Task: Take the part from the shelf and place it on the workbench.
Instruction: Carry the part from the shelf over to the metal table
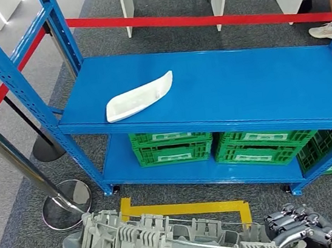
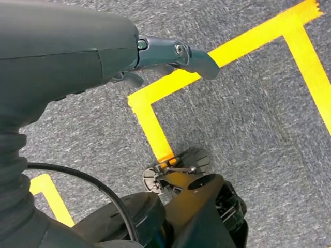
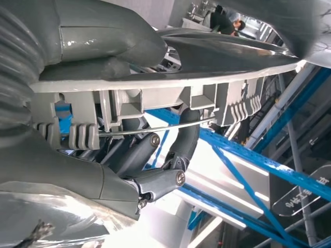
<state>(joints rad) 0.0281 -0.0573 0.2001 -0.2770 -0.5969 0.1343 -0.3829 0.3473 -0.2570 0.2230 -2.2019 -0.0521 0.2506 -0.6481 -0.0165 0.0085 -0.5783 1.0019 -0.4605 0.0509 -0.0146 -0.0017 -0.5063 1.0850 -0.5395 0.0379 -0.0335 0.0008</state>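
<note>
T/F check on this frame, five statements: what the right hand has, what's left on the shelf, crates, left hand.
1. The right hand holds a grey ribbed part. True.
2. The top blue shelf is bare. False: a white curved part lies on it.
3. Green crates sit on the lower shelf level. True.
4. The left hand grips the white part. False: it holds nothing and hangs over grey carpet with yellow tape.
5. The grey part rests on the shelf. False: it is held in front of the shelf, off it.
</note>
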